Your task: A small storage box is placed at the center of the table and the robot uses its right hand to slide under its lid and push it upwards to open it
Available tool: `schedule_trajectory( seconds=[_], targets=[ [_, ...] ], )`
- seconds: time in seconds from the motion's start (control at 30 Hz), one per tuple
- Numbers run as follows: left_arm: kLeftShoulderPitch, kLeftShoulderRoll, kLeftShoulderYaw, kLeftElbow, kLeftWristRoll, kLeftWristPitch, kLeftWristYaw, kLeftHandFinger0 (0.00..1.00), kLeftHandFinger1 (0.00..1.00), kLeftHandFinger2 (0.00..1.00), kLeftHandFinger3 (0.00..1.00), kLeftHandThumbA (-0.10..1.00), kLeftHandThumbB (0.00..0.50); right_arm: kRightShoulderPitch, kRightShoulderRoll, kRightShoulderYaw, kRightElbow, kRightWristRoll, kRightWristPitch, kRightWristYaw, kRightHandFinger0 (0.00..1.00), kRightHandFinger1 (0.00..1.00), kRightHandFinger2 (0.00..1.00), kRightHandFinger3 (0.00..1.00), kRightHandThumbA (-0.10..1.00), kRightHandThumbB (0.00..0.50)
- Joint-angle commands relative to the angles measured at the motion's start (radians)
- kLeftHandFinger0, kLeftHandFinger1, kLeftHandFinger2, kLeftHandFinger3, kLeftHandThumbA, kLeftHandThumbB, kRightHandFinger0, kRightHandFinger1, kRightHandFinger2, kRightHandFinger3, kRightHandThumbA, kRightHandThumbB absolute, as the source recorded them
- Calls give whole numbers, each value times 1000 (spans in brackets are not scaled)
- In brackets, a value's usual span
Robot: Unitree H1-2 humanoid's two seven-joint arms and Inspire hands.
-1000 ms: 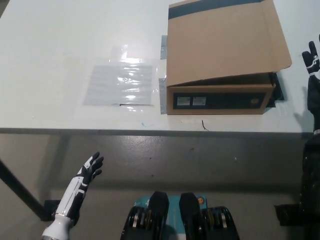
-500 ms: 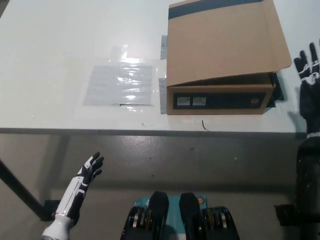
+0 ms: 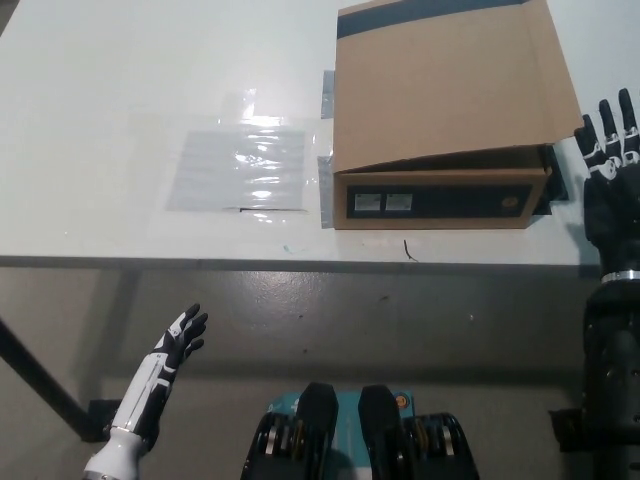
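The brown cardboard storage box (image 3: 440, 200) sits on the white table (image 3: 120, 100), up at about one o'clock in the head view, its dark front panel with two small pale labels facing the near table edge. Its wide brown cardboard lid (image 3: 450, 80) lies over the top, the near edge tilted up a little on the right side, where it overhangs the box corner. Strips of grey tape (image 3: 325, 190) run along the box's left side, at nine o'clock from it. Further out at nine o'clock from the box, a clear, shiny plastic sheet (image 3: 240, 165) lies flat on the tabletop.

Over at three o'clock, the black right hand (image 3: 605, 150) is held about level above the table's near right corner, fingers spread and pointing forward, holding nothing. It is just beside the lid's overhanging right corner, whether touching it I cannot tell.

Down at seven o'clock, the white left hand (image 3: 178, 345) rests below the table edge, over the grey floor, fingers loosely apart and empty.
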Motion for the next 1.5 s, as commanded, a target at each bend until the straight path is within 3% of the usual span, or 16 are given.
schedule_trajectory(
  seconds=[0.0, 0.13, 0.53, 1.03, 1.13, 1.17, 1.47],
  targets=[
    [-15, 16, -3, -22, -14, -33, -17, 1000, 1000, 1000, 1000, 1000, 500, -48, 9, 0, -25, 8, -37, 30, 1000, 1000, 1000, 1000, 1000, 281],
    [-15, 16, -3, -19, -10, -36, -15, 1000, 1000, 1000, 1000, 1000, 500, -48, 19, 11, -54, 6, -25, 30, 1000, 1000, 1000, 1000, 1000, 300],
    [-20, 16, 0, -22, -9, -27, -19, 1000, 1000, 1000, 1000, 1000, 500, -44, 63, 46, -150, -3, 25, 12, 1000, 1000, 1000, 1000, 1000, 298],
    [-24, 17, 0, -19, -10, -29, -22, 1000, 1000, 1000, 1000, 1000, 500, -30, 125, 54, -132, 73, 99, 9, 1000, 1000, 1000, 1000, 1000, 256],
    [-24, 17, 1, -21, -8, -27, -21, 1000, 1000, 1000, 1000, 1000, 500, -31, 129, 51, -124, 95, 104, 21, 1000, 1000, 1000, 1000, 1000, 258],
    [-25, 15, 1, -19, -18, -33, -25, 1000, 1000, 1000, 1000, 1000, 500, -33, 141, 46, -113, 127, 120, 30, 1000, 1000, 1000, 1000, 1000, 289],
    [-28, 13, 3, -18, -12, -31, -23, 1000, 1000, 1000, 1000, 1000, 500, -57, 183, 51, -110, 192, 148, 16, 1000, 1000, 1000, 1000, 1000, 301]
  ],
)
